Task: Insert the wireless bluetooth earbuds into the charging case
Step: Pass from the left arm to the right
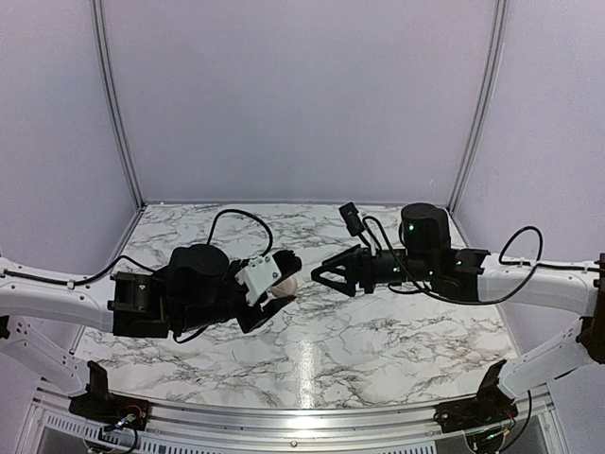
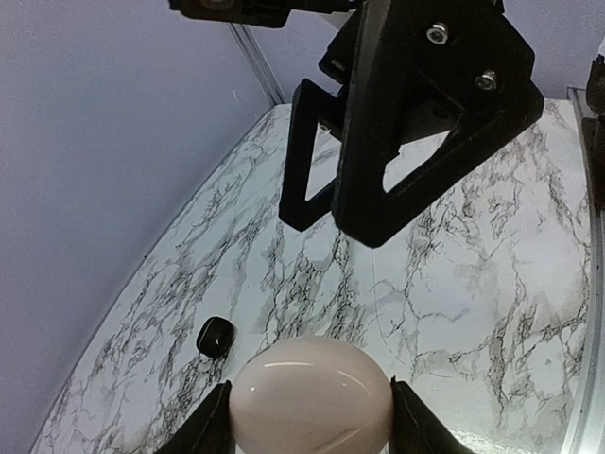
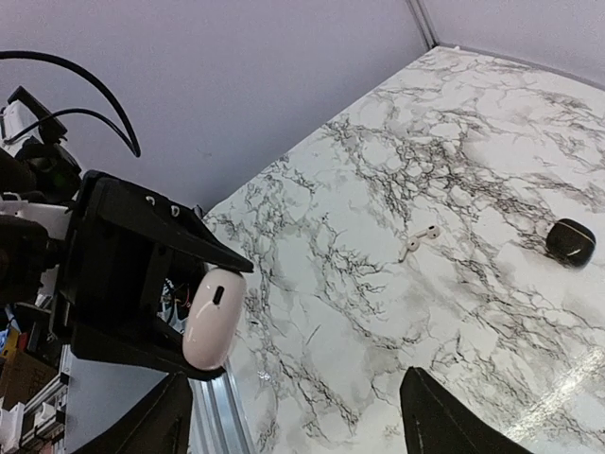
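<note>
My left gripper (image 2: 310,416) is shut on the charging case (image 2: 310,395), a pale pinkish-white pebble with its lid closed, held above the table. The case also shows in the top view (image 1: 285,282) and the right wrist view (image 3: 214,317). My right gripper (image 3: 298,426) is open and empty, hovering just right of the case and facing it (image 1: 321,275). Two small pale stemmed earbuds (image 3: 419,241) lie together on the marble in the right wrist view. No tiny black earbuds show.
A black rounded lump (image 3: 570,241) lies on the marble table (image 1: 378,331) beyond the pale earbuds; it also shows in the left wrist view (image 2: 215,336). Purple walls close the back and sides. A metal rail (image 1: 302,414) runs along the near edge.
</note>
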You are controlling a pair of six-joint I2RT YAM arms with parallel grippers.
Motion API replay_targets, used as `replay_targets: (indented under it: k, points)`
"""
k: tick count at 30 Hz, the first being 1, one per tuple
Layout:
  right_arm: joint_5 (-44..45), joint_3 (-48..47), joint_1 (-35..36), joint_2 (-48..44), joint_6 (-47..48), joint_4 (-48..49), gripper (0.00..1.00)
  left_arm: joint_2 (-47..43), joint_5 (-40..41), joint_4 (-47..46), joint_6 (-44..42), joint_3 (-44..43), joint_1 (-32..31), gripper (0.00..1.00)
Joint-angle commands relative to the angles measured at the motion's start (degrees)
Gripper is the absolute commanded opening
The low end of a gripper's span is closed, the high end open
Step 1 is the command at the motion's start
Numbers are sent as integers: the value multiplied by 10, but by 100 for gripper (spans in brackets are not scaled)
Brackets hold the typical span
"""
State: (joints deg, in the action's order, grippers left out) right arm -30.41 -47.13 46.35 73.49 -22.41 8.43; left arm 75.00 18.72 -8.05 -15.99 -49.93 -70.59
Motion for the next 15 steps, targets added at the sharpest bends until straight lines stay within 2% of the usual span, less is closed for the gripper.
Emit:
replay_targets:
  k: [1,9,15]
  points:
    - [-23,-39,23,16,3,-2,75,23,59,-29,-62,-12,-26,33]
    - [-42,-58,35,31,19,-30,66,44,64,-29,-121,-14,-52,33]
    - [-83,-62,35,53,25,-63,64,30,37,-31,-173,2,-62,33]
